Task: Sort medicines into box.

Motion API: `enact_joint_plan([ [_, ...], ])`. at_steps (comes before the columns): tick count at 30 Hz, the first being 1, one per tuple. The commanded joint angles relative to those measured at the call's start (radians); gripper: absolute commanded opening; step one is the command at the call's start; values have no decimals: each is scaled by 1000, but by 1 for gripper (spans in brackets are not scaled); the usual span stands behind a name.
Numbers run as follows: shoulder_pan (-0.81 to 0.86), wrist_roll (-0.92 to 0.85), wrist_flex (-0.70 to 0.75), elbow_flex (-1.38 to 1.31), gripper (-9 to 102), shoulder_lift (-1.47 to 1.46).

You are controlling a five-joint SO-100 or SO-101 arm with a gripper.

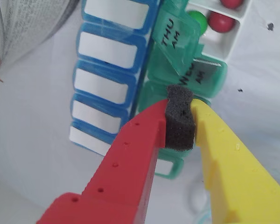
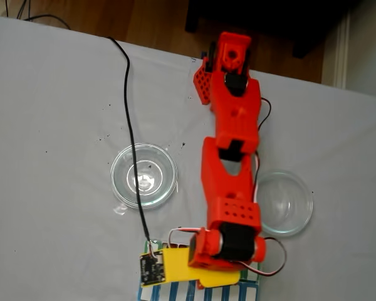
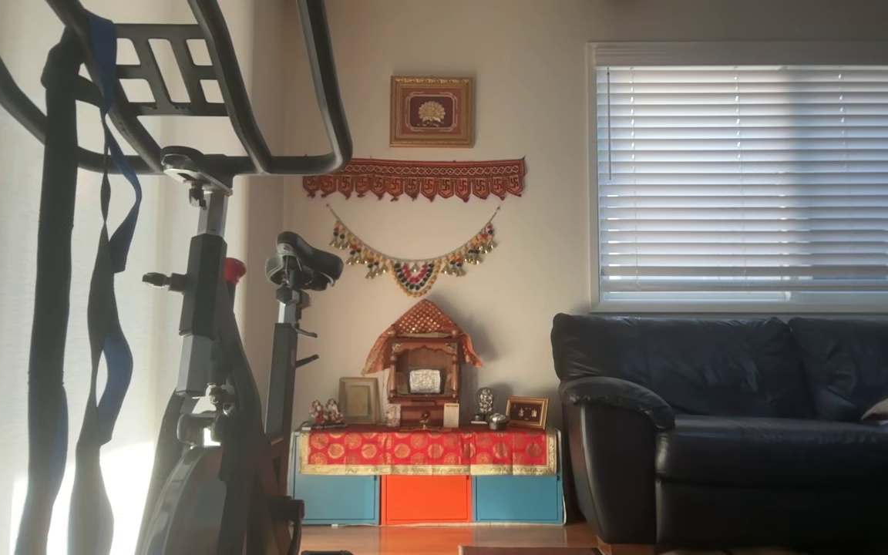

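Green pill box (image 1: 186, 70), wrist view: translucent lids lettered "THU AM" and, partly hidden, "WE… AM"; the THU lid stands raised. It lies beside a blue-and-white row (image 1: 107, 74) with blank white labels. An open compartment at the top right holds one green ball (image 1: 197, 19) and one red ball; a second red ball is in the next compartment. Gripper (image 1: 179, 116): red and yellow fingers drawn close, a dark foam pad (image 1: 179, 119) squeezed between them, no ball visible, tip hovering over the green box. Fixed view: red arm (image 2: 229, 182) between two glass dishes (image 2: 143, 175).
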Motion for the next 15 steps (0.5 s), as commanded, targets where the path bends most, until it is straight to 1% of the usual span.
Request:
enact_joint_plan([
  [1,-38,-9,-23,155,1,270],
  [2,-40,-6,-84,252,1,321],
  [4,-46,11,-302,541,1,483],
  [5,-51,11,-379,649,1,548],
  [6,-52,11,-420,716,1,594],
  [10,-38,48,-552,871,1,719],
  [15,17,61,-798,997,1,750],
])
